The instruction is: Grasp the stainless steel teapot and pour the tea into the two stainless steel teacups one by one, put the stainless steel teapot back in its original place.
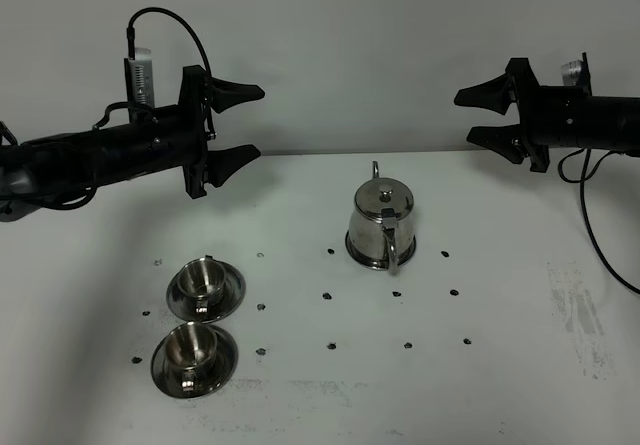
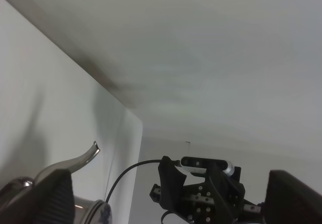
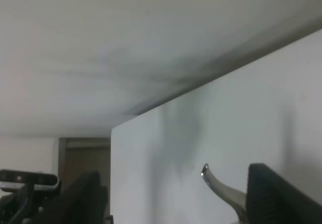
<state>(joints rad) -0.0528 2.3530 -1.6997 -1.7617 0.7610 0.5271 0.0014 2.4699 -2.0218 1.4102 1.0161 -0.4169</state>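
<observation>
The stainless steel teapot stands upright on the white table, right of centre, handle toward the front. Its coaster cannot be told apart beneath it. The two stainless steel teacups, the farther and the nearer, sit on their saucers at the front left. My left gripper is open and empty, high above the table left of the teapot. My right gripper is open and empty, high at the back right. The spout shows in the left wrist view and in the right wrist view, between open fingers.
Small dark marks dot the table around the teapot and cups. A wall stands behind the table. A black cable hangs from the right arm over the table's right side.
</observation>
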